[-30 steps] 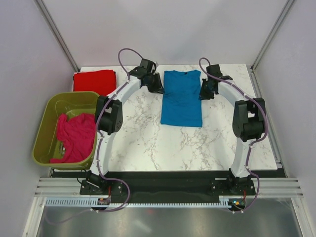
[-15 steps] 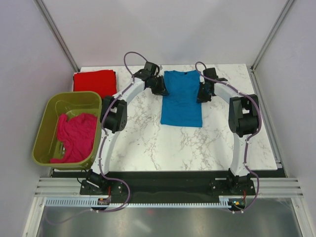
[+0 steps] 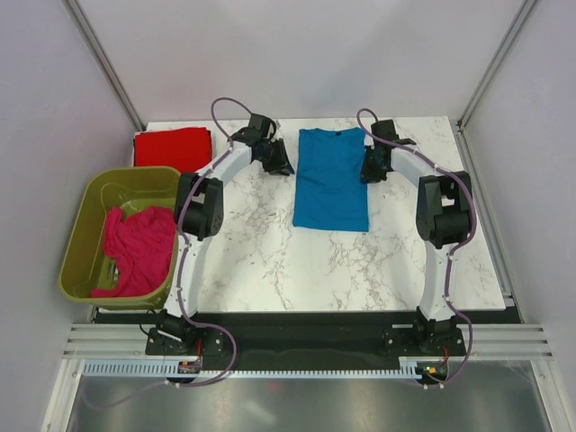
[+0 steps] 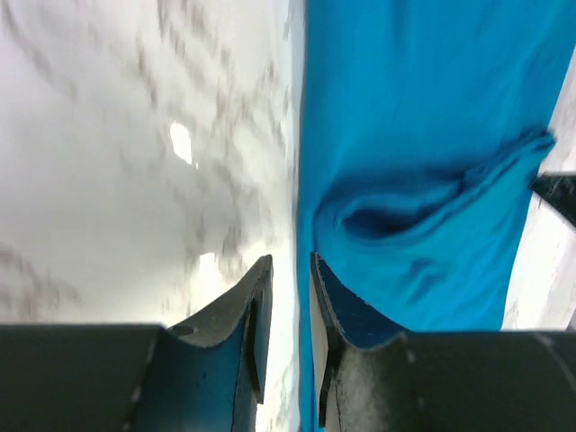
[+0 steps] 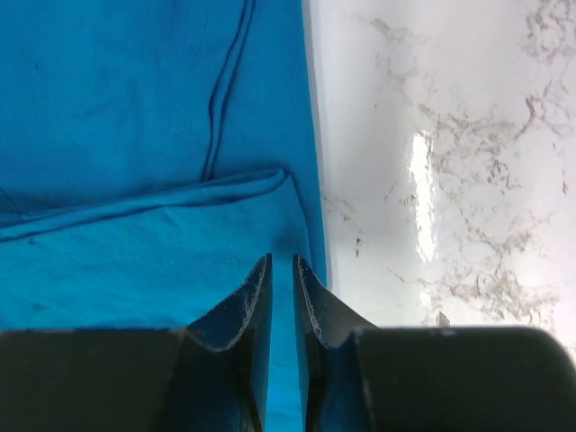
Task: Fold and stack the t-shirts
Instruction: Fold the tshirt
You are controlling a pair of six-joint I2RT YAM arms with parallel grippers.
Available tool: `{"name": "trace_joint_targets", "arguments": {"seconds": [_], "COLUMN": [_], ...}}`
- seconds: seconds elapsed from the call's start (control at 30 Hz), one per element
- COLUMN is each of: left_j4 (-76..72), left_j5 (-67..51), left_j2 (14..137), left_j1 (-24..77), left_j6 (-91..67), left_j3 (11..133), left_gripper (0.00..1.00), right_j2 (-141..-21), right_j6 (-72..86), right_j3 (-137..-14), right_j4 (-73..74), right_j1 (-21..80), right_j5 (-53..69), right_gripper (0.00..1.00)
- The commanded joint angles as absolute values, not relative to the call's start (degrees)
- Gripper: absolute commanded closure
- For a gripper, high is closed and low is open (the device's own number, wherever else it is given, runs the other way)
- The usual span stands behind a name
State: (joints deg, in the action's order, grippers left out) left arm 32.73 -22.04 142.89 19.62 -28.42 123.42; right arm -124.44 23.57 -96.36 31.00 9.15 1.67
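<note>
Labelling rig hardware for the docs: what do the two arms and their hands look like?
The left arm and right arm match: white links, bulky black joint housings, and a purplish-grey cable looping along each. The left hand and right hand are black, each with two curved, tapering fingers. No markings are visible.

White grey-veined marble table (image 3: pixel 270 261); plain pale walls (image 3: pixel 360 54); metal corner posts (image 3: pixel 105 63); overhead glare.

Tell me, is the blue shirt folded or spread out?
Partly folded. The blue shirt lies flat on the table with both sleeves tucked in, but its body lies full length.
</note>
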Motion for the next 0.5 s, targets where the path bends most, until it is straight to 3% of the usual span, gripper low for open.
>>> {"name": "trace_joint_targets", "arguments": {"seconds": [0.0, 0.47], "left_j4": [31.91, 29.71], "left_j5": [-22.32, -17.94], "left_j2": [131.68, 118.92], "left_j1": [20.56, 28.82], "left_j6": [-26.90, -26.02], "left_j3": [115.68, 90.10], "left_gripper": [0.70, 0.66], "right_j2": [-119.54, -107.51], "right_j6": [23.38, 24.08], "right_j3": [-97.65, -81.06], "right_j4": [32.87, 33.31], "right_j1": [9.05, 10.99], "right_j5": [1.58, 3.60], "right_gripper": [0.78, 0.75]}}
